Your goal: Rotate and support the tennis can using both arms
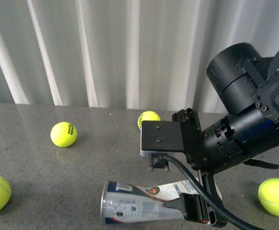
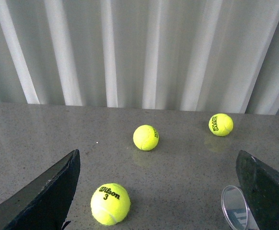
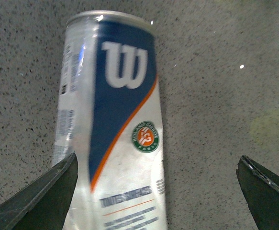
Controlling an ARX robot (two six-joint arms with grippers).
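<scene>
The tennis can (image 1: 139, 203) lies on its side near the front edge of the bench (image 1: 82, 167), about midway along it. Its long axis runs left to right and the navy Wilson panel faces up. The right arm (image 1: 244, 124) reaches down over the can's right-hand end. The right pincer (image 3: 157, 158) is spread wide with the can between its fingers (image 3: 39, 201), closer to one of them and not clamped; contact cannot be judged. The left pincer (image 2: 158, 152) is likewise spread wide, holding nothing, with the can's clear rim just beside one finger. Five tennis balls (image 1: 63, 134) lie loose on the bench: three toward the back edge, one at the left edge, one toward the right edge.
</scene>
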